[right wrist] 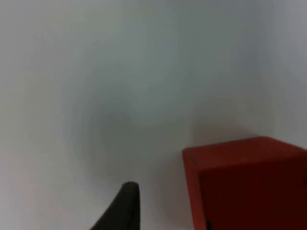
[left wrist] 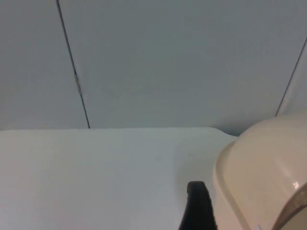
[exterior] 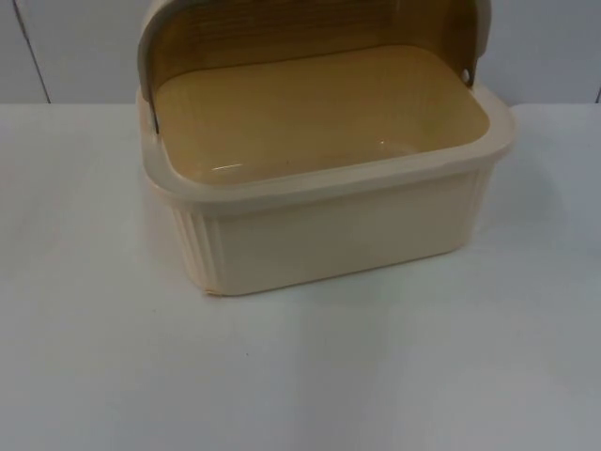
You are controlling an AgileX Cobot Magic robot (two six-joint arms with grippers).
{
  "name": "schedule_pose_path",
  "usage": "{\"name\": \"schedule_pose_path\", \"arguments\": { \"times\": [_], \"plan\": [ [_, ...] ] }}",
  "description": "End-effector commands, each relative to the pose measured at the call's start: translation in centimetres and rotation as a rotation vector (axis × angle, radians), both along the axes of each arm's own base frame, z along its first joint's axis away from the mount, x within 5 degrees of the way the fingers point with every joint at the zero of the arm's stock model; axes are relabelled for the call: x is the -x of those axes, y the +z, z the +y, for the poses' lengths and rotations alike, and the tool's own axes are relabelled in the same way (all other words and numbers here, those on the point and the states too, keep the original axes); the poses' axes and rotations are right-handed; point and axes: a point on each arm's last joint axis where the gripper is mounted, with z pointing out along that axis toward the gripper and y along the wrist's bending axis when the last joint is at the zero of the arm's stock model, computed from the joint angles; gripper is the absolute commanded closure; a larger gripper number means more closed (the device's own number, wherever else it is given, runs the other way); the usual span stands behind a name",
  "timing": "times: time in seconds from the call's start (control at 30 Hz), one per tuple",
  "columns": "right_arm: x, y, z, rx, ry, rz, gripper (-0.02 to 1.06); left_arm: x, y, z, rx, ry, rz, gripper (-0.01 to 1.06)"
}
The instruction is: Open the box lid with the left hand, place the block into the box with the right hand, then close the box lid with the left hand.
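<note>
Box (exterior: 329, 225) at table centre, lid (exterior: 310, 33) up at far side; red block (right wrist: 247, 184) beside right gripper (right wrist: 125, 203), spread untellable; left gripper (left wrist: 197, 206) likewise: centre right gripper on block, clear near rim.

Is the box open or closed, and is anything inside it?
Open and empty. The lid is swung up behind the box, whose bare yellow floor shows. The red block sits on the table.
</note>
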Motion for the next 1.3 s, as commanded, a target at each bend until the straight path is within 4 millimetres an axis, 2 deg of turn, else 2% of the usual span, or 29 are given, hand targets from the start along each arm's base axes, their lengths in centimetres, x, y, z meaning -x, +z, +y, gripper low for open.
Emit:
{"name": "schedule_pose_path", "arguments": {
  "times": [0.0, 0.23, 0.3, 0.33, 0.37, 0.4, 0.5, 0.73, 0.8, 0.87, 0.9, 1.0, 1.03, 1.2, 1.23, 1.27],
  "plan": [
    [-0.2, -0.3, 0.0, 0.005, 0.023, 0.022, -0.01, 0.2, 0.1, -0.1, -0.001, -0.005, -0.004, 0.47],
    [-0.2, -2.4, 0.0, -0.002, 0.065, 0.099, 0.02, 0.2, 0.1, -0.1, -0.001, -0.005, -0.004, 0.47],
    [-0.1, -2.6, 0.0, -0.002, 0.071, 0.106, 0.13, 0.2, 0.1, -0.1, -0.001, -0.005, -0.004, 0.47],
    [-0.2, -2.6, -0.1, 0.004, 0.076, 0.103, 0.24, 0.2, 0.1, -0.1, -0.001, -0.005, -0.004, 0.47],
    [-0.2, -2.6, -0.1, 0.004, 0.076, 0.103, 0.24, 0.2, 0.1, -0.1, -0.001, -0.005, -0.004, 0.47],
    [-0.2, -2.4, -0.1, 0.013, 0.084, 0.101, 0.38, 0.2, 0.1, -0.1, -0.001, -0.005, -0.004, 0.47],
    [-0.2, -2.1, -0.4, 0.032, 0.050, 0.091, 1.02, 0.2, 0.1, -0.1, -0.001, -0.005, -0.004, 0.47],
    [0.0, -0.9, -0.7, 0.062, 0.015, 0.081, 1.04, 0.2, 0.1, -0.1, -0.001, -0.005, -0.004, 0.47],
    [0.0, 0.3, -0.7, 0.064, 0.002, 0.045, 1.04, 0.2, 0.1, -0.1, -0.001, -0.005, -0.004, 0.47],
    [0.0, 2.5, -0.6, 0.070, -0.021, -0.030, 1.04, 0.2, 0.1, -0.1, -0.001, -0.005, -0.004, 0.47],
    [0.0, 2.5, -0.6, 0.070, -0.021, -0.030, 1.04, 0.2, 0.1, -0.1, -0.001, -0.005, -0.004, 0.47],
    [0.1, 6.0, -0.4, 0.062, -0.050, -0.148, 1.04, 0.2, 0.1, -0.1, -0.001, -0.005, -0.004, 0.47],
    [0.1, 6.0, -0.4, 0.062, -0.050, -0.148, 1.04, 0.2, 0.1, -0.1, -0.001, -0.005, -0.004, 0.47],
    [0.7, 13.1, 0.5, -0.014, -0.109, -0.339, 1.04, 0.2, 0.1, -0.1, -0.001, -0.004, -0.002, 0.47],
    [0.7, 13.1, 0.5, -0.014, -0.109, -0.339, 1.04, 0.2, 0.1, -0.1, -0.001, -0.004, -0.002, 0.47],
    [1.1, 14.3, 0.8, -0.026, -0.104, -0.370, 1.04, 0.2, 0.1, -0.1, -0.001, -0.004, -0.002, 0.47]
  ]
}}
